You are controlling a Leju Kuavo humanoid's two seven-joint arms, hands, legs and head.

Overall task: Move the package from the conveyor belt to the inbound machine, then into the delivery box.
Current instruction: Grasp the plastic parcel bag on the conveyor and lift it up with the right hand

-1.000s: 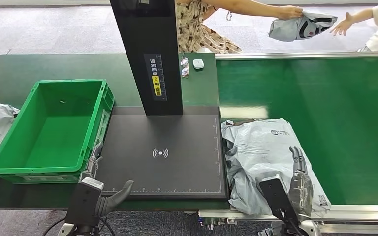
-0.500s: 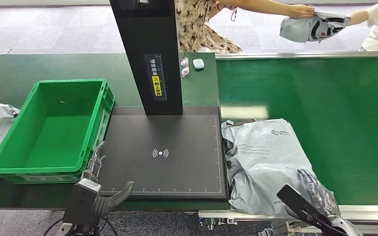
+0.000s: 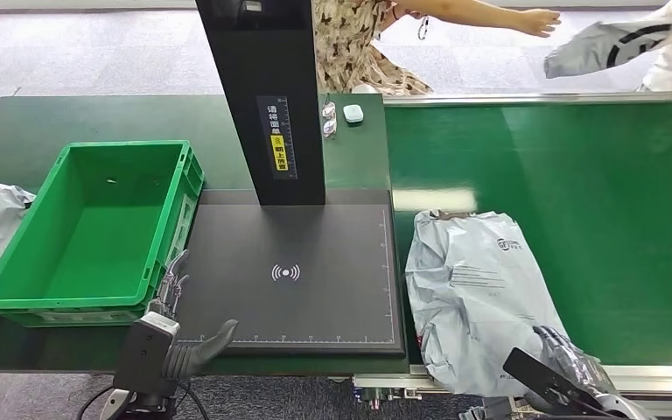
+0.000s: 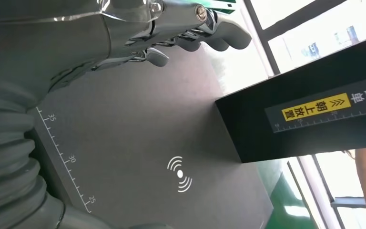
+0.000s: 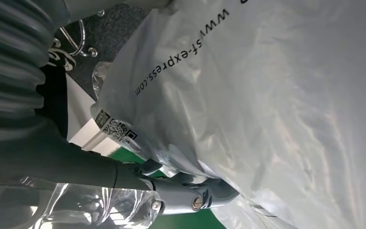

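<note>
Step one is running: I am gripping the grey courier bag [image 3: 481, 297] with my right hand [image 3: 573, 372], fingers curling under its near edge; next, lifting it onto the scanner pad [image 3: 289, 271] beside it. Left hand [image 3: 171, 337] is idling with fingers spread.

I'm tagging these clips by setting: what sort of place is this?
Probably a parcel-sorting or logistics station: a green conveyor belt carries a grey courier package, beside a black scanning pad with a wireless symbol and a green delivery box.

Package [image 5: 267, 95] printed "sf-express.com"; scanner pad [image 4: 138, 143] ruler marked 35, 30, 25; column's yellow label [image 4: 318, 107] reads "朝上放置".
</note>
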